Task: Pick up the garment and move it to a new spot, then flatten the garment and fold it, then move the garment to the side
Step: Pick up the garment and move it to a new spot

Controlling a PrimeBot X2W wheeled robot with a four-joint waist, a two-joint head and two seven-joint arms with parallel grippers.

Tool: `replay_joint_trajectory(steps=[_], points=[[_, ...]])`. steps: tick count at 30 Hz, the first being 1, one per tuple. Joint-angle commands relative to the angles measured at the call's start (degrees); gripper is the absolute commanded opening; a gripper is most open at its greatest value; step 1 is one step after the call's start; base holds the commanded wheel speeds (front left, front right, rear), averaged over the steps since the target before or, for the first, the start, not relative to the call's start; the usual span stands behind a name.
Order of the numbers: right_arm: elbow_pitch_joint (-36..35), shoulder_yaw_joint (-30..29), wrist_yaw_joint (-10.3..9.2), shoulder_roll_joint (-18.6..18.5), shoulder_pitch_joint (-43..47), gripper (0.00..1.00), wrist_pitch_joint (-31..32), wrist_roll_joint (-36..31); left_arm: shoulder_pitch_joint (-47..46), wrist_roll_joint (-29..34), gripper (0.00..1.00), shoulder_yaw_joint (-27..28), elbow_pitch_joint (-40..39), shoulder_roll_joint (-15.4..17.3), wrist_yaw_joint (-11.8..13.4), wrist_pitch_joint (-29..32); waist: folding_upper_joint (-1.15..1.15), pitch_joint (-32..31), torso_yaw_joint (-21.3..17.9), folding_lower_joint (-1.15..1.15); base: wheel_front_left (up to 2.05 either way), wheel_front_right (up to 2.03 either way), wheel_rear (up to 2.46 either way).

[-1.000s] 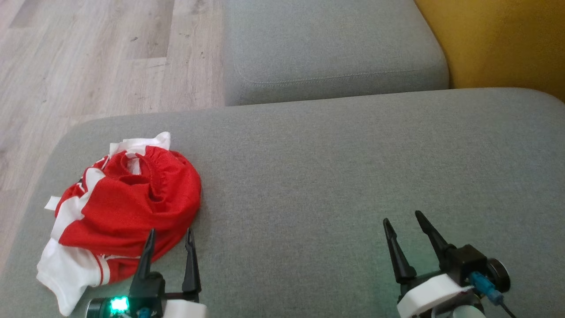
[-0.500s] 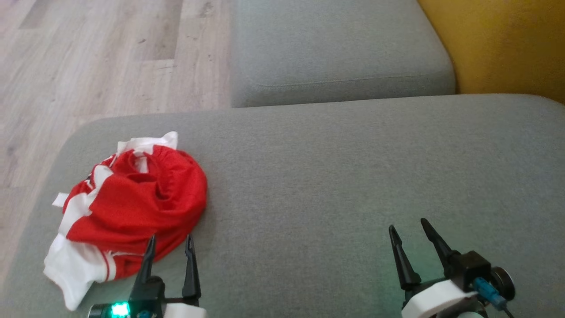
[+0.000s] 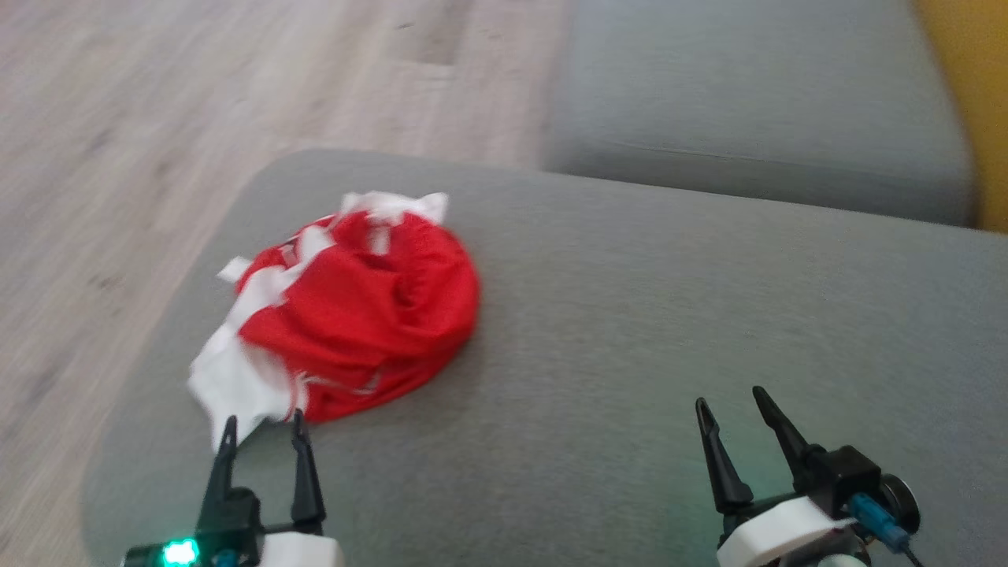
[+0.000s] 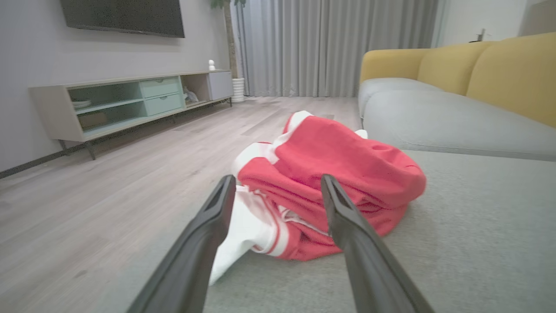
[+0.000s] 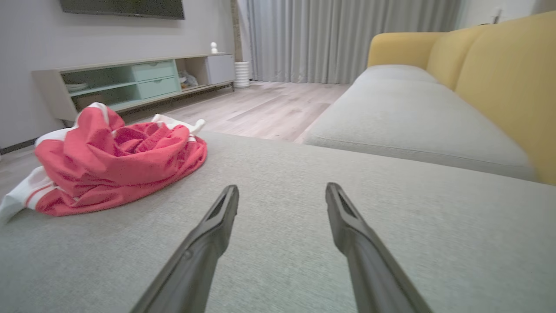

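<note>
Red-and-white garment point(image 3: 370, 315) lies crumpled near the left edge of the grey sofa seat point(image 3: 630, 354). L claw point(image 3: 264, 417) is just short of it, fingers apart; R claw point(image 3: 731, 398) is apart too, well clear. Risk: I snag only one layer and the rest drags off onto the floor point(image 3: 118, 157).

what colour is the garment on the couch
Red with white panels and trim; clearest in the left wrist view.

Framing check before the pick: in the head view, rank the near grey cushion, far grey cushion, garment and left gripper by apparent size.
Largest to smallest:
near grey cushion
far grey cushion, cropped at the top
garment
left gripper, smallest though nearest the camera, cropped at the bottom
</note>
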Motion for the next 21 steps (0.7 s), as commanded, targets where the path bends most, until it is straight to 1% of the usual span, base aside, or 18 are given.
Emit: replay_joint_trajectory(steps=[1, 4, 5, 9, 12, 15, 18, 21], points=[[-2.1, 0.9, 0.43, -0.5, -1.3, 1.00, -0.7, 0.3, -2.0, 0.6, 1.00, 2.8, -2.5, 0.3, 0.0, -0.5, 0.00, 1.1, 5.8, 0.00, 0.00, 0.00, 0.00], [-2.3, 0.1, 0.43, -0.5, -1.3, 1.00, -0.7, 0.9, -1.5, 0.5, 1.00, 4.3, -3.2, 0.3, 0.0, -0.5, 0.00, 1.5, 8.9, 0.00, 0.00, 0.00, 0.00], [-2.3, 0.1, 0.43, -0.5, -1.3, 1.00, -0.7, 0.9, -1.5, 0.5, 1.00, 4.3, -3.2, 0.3, 0.0, -0.5, 0.00, 1.5, 8.9, 0.00, 0.00, 0.00, 0.00], [-2.6, -0.3, 0.43, -0.5, -1.4, 1.00, -0.7, 0.9, -1.0, 0.4, 1.00, 6.4, -4.5, 0.5, -0.2, -0.5, 0.00, 2.1, 11.4, 0.00, 0.00, 0.00, 0.00], [-2.8, -1.1, 0.43, -0.5, -1.4, 1.00, -0.7, 0.6, -1.3, 0.9, 1.00, 7.8, -6.0, 0.9, -0.2, -0.5, 0.00, 3.0, 12.5, 0.00, 0.00, 0.00, 0.00], [-3.0, -1.9, 0.43, -0.5, -1.8, 1.00, -0.7, 0.2, -2.2, 1.1, 1.00, 8.9, -7.6, 1.9, -1.2, -0.5, 0.00, 4.4, 12.6, 0.00, 0.00, 0.00, 0.00], [-3.8, -2.9, 0.43, -0.5, -3.3, 1.00, -0.7, -1.7, -4.6, 1.5, 1.00, 9.6, -9.6, 3.4, -2.5, -0.5, 0.00, 8.0, 11.7, 0.00, 0.00, 0.00, 0.00], [-4.7, -4.1, 0.43, -0.5, -5.2, 1.00, -0.7, -4.6, -8.7, 1.9, 1.00, 9.2, -11.3, 4.9, -4.5, -0.5, 0.00, 12.3, 10.7, 0.00, 0.00, 0.00, 0.00]])
